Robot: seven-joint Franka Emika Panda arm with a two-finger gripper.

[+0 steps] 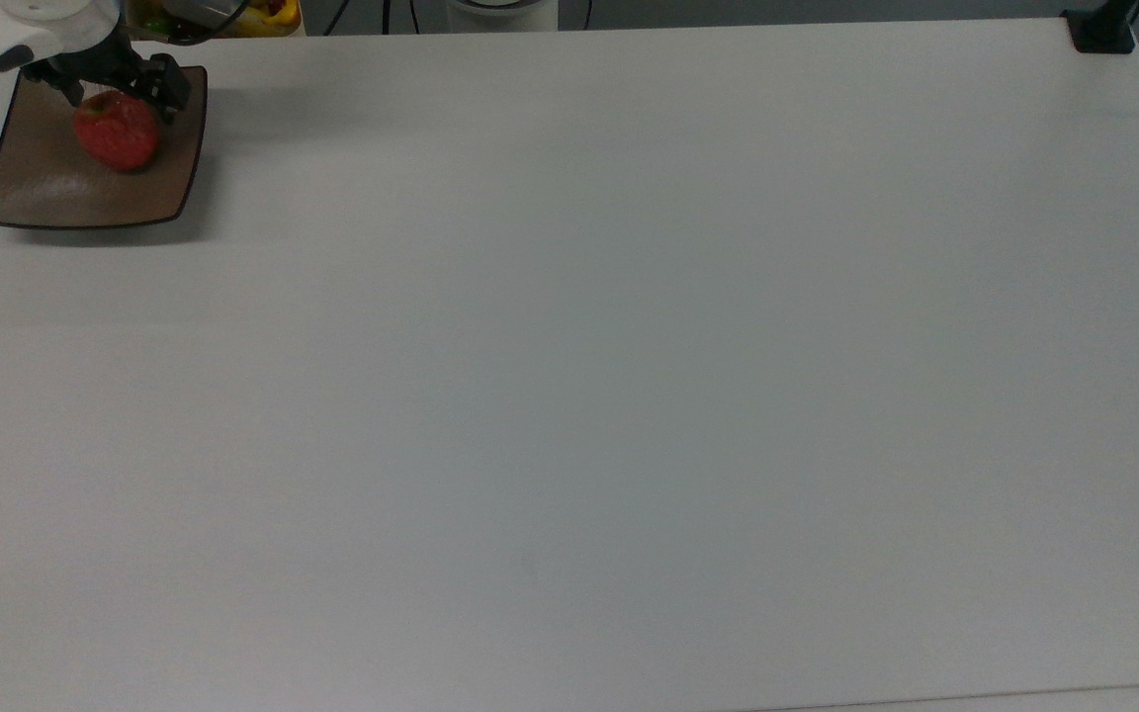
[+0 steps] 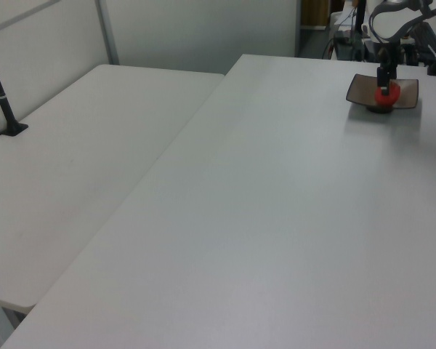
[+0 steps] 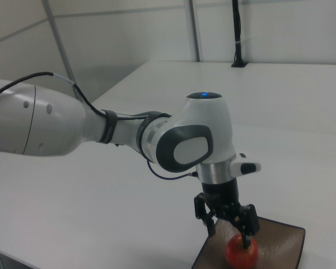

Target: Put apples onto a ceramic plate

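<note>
The gripper (image 1: 118, 91) stands directly over the apple (image 1: 117, 131), pointing down from the white wrist of the arm (image 3: 73, 131). Its two black fingers are spread apart, one to each side of the fruit's top. In the right view the gripper (image 3: 228, 228) shows a clear gap between one finger and the apple (image 3: 241, 253), while the other finger's tip (image 3: 247, 240) comes down to the fruit's upper surface; whether it actually touches there cannot be told. The jaws are open and carry nothing.

The apple sits just below the gripper on the ceramic plate (image 1: 36, 188), resting on the plate's brown surface. It is red, with the stem end turned up toward the fingers. In the top view it lies in the plate's upper right part, nearer the rim under the gripper than the opposite corner. In the left view the apple (image 2: 386, 93) is seen low on the ceramic plate (image 2: 405, 93), with the gripper (image 2: 385, 75) hanging straight above it.

The ceramic plate (image 3: 285, 241) is square with upturned edges and a dark rim. It rests flat on the white table (image 1: 629, 376), under and around the gripper. The wide spread of tabletop away from the gripper is plain white. A black post base (image 1: 1101, 35) stands at the table corner well apart from the gripper.
</note>
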